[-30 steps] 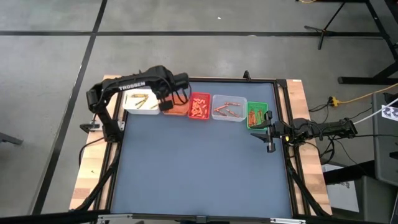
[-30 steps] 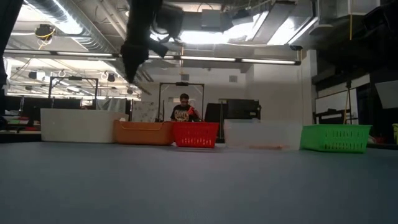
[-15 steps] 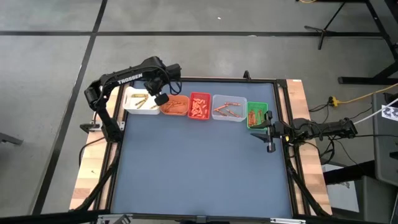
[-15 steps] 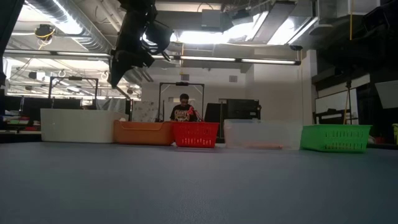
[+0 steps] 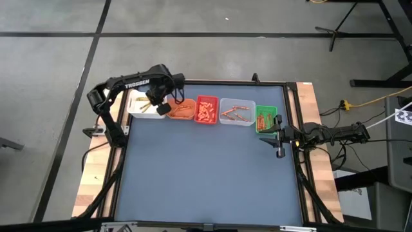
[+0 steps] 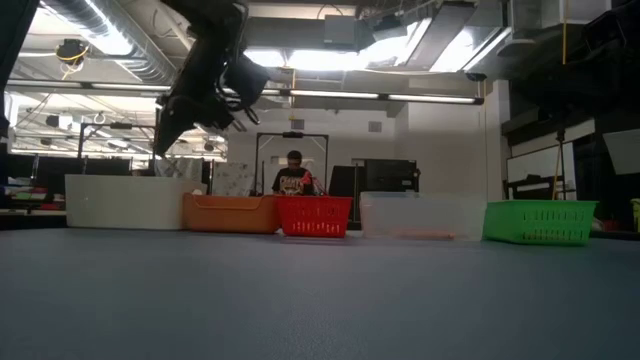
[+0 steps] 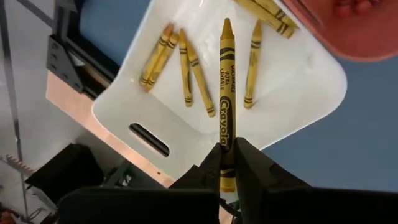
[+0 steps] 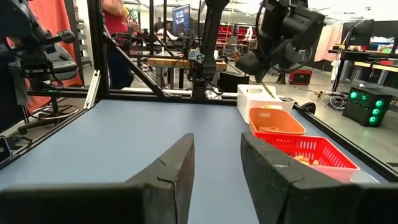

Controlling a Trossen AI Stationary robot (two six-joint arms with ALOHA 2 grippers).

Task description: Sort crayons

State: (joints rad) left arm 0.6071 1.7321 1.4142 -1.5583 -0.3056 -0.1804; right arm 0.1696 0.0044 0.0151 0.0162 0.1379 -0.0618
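Left gripper (image 7: 227, 163) is clamping the lower end of a yellow crayon (image 7: 225, 93), fingers pressed together on it. The crayon's long axis is running straight out from the fingertips, tip leading. It is hanging above the white bin (image 7: 292, 93), which is holding several other yellow crayons (image 7: 186, 68) lying flat; the held one is not touching them.

In the high view this gripper (image 5: 161, 103) is sitting over the seam between the white bin (image 5: 136, 111) and the orange bin (image 5: 183, 115), at the left end of the bin row. Judgement: the release depends on the crayon being over white, not orange; the wrist view suggests it is.

Right gripper (image 8: 214, 174) is waiting with fingers apart, empty, near the green bin (image 5: 265, 118), well apart from the white bin. The left arm is the nearer one.
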